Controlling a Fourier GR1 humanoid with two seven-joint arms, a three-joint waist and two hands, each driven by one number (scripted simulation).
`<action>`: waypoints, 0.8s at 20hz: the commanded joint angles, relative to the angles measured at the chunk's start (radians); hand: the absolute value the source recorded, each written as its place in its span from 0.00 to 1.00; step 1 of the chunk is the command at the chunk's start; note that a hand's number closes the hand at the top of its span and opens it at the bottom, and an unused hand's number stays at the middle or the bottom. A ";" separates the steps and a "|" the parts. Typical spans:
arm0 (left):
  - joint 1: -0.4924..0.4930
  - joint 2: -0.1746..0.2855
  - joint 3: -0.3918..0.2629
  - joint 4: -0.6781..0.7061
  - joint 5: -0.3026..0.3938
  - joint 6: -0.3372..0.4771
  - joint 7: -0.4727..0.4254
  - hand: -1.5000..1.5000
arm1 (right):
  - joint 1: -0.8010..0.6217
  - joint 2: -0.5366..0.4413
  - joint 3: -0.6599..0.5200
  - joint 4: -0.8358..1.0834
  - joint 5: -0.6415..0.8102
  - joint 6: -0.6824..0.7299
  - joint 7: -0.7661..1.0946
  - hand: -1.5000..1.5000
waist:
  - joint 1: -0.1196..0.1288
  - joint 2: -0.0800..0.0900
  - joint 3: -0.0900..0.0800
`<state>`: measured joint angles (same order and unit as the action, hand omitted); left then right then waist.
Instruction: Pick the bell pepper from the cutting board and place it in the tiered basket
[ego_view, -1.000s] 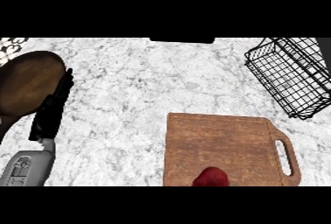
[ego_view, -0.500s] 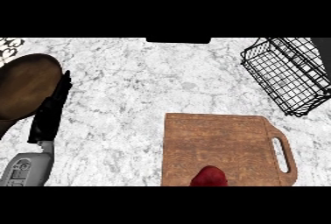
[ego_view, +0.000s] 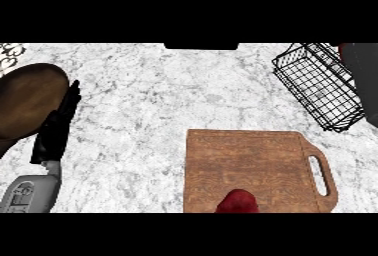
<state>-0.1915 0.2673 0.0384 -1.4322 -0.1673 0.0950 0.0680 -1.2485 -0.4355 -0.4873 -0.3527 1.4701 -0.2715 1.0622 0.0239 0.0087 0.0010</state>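
At the far left you have a brown frying pan on the white, grey-veined marble bench (ego_view: 140, 100). Just beside its right rim is your left hand (ego_view: 55, 130), black, fingers straight and close together, pointing away from you, holding nothing. You cannot tell whether the fingertips touch the rim. The grey forearm (ego_view: 29, 192) below it carries a small dark marking that is too small to read.

Toward the right, on the near side, lies the wooden cutting board (ego_view: 251, 160), reddish brown with visible grain and rounded corners. Its handle slot (ego_view: 322, 175) is on the right side.

The bell pepper (ego_view: 236, 202) sits on the board's near edge, a little left of the board's middle. It is deep red and looks lumpy. You see only its upper part, because the view's lower edge cuts off the rest. It is well apart from your left hand.

At the far right stands the black wire basket (ego_view: 317, 85), tilted in the view, well apart from the board. A dark grey shape (ego_view: 365, 75) rises just beside it at the right edge.
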 joint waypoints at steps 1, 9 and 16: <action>-0.004 0.013 0.011 -0.014 0.007 -0.015 0.020 0.50 | 0.047 0.008 -0.027 -0.055 -0.023 -0.157 0.069 0.00 | -0.004 -0.002 0.000; -0.010 0.014 0.026 -0.005 0.004 -0.010 0.023 0.50 | 0.062 0.035 0.021 -0.209 0.056 -0.300 0.082 0.00 | -0.020 -0.011 -0.002; 0.031 -0.020 0.011 -0.010 -0.032 0.037 0.016 0.50 | 0.074 0.066 0.008 -0.378 0.127 -0.226 0.229 0.00 | -0.046 -0.022 -0.002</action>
<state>-0.1608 0.2651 0.0545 -1.4396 -0.1755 0.0980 0.0643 -1.1837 -0.3930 -0.4694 -0.6430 1.5737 -0.4806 1.0934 -0.0058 -0.0073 -0.0013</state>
